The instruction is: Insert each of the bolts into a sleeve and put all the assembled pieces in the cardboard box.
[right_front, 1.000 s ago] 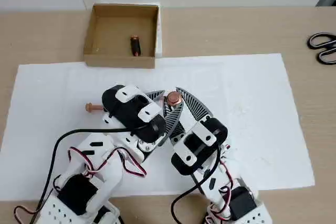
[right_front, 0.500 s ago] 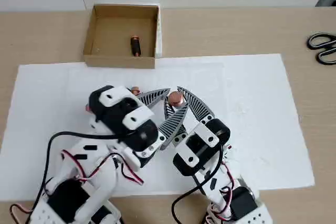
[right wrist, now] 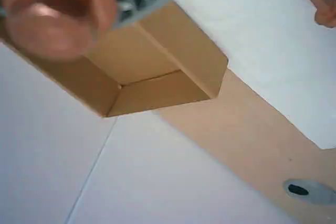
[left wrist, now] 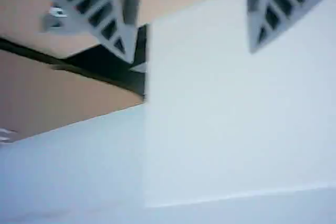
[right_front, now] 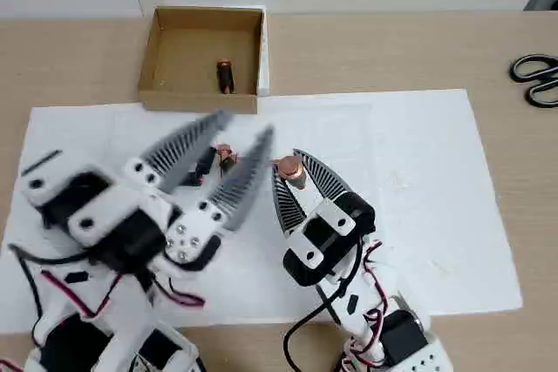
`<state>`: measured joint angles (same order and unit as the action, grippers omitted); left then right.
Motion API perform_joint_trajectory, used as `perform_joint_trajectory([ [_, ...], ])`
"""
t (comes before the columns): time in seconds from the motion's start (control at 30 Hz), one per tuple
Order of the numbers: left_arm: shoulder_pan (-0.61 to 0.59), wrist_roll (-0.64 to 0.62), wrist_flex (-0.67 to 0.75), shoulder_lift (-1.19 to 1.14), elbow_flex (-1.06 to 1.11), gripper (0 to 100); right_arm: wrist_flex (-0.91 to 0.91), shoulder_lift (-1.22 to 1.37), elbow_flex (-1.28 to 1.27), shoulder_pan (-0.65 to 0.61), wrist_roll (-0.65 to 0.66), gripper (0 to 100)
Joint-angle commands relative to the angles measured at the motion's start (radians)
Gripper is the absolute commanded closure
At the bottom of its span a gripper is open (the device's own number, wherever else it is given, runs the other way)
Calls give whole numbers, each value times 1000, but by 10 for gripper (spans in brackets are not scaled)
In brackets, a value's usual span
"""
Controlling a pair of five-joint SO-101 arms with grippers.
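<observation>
Copper bolt (right_front: 289, 165) sits pinched in the right gripper (right_front: 286, 163), short of the front edge of the cardboard box (right_front: 199, 103). The left gripper (right_front: 249, 125), splayed wide and empty, hangs nearer that edge.

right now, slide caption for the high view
Right gripper holds a copper bolt, left gripper open beside it, one piece in the cardboard box

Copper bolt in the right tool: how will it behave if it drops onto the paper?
The copper bolt looks round-headed, so it would probably roll on the flat paper. Its shiny surface suggests smooth, rigid metal, so it may slip from the right tool, which holds it near its tip.
</observation>
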<state>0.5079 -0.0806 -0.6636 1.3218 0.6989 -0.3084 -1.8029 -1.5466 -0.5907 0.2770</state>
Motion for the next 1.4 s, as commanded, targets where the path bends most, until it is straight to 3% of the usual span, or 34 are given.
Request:
perform_joint_trajectory([
  [0.0,-94,-6,31,14,47,867,-5,-7,57,2,6,995],
  [0.17,-187,0,157,160,232,867,-5,-7,57,2,6,995],
  [0.43,-400,0,161,419,493,874,-5,-8,57,2,3,995],
  [0.63,-551,0,161,493,631,994,-5,-8,57,5,3,995],
  [0.8,-560,31,144,488,708,994,-5,-10,58,70,2,995],
  [1.0,-557,175,-71,489,759,994,2,-12,75,130,-3,995],
  [1.13,-559,180,-127,489,757,994,-31,-4,207,189,-172,995],
  [1.23,-557,180,-180,489,783,994,-157,-4,290,240,-318,995],
  [1.37,-562,178,-230,491,825,994,-243,-4,351,275,-342,995],
])
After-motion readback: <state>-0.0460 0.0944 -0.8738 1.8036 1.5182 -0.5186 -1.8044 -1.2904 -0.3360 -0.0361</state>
